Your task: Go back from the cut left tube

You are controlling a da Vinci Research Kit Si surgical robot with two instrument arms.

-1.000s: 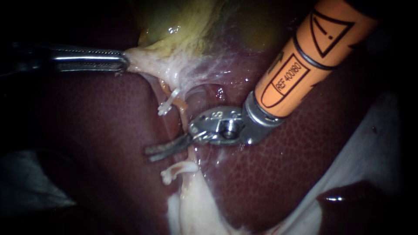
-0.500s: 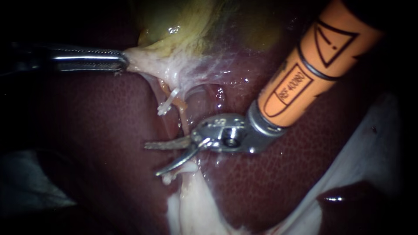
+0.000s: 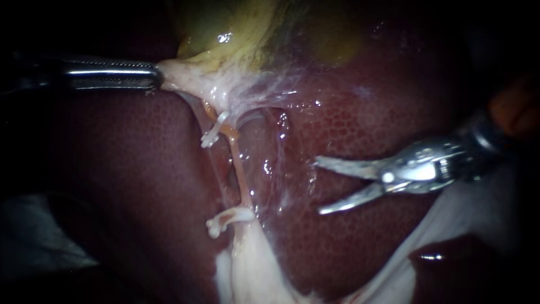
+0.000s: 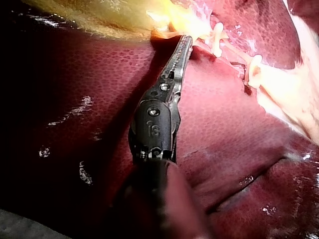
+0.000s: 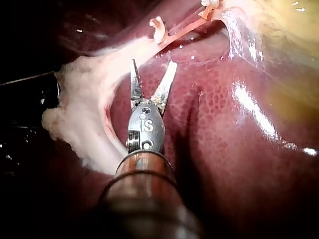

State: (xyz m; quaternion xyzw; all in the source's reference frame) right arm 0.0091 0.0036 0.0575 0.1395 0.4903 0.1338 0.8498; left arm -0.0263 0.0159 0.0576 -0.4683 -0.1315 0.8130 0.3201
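Nearest, at the low edge of the endoscope view, a pale sheet lies under the organ on the right. A wedge of white fat rises from the same edge. The surroundings are dark, and no counter or room can be made out. The liver fills the middle, dark red, finely mottled and wet with glints.

Above the liver's right part hangs the right instrument. Its pincer stands apart and holds nothing, well clear of the left tube. That thin orange tube runs up the middle between a lower clip and an upper clip, both white. Whether it is parted I cannot tell.

Farther back, the left instrument has its pincer clamped on pale tissue, drawn taut beneath the yellow-green gallbladder.
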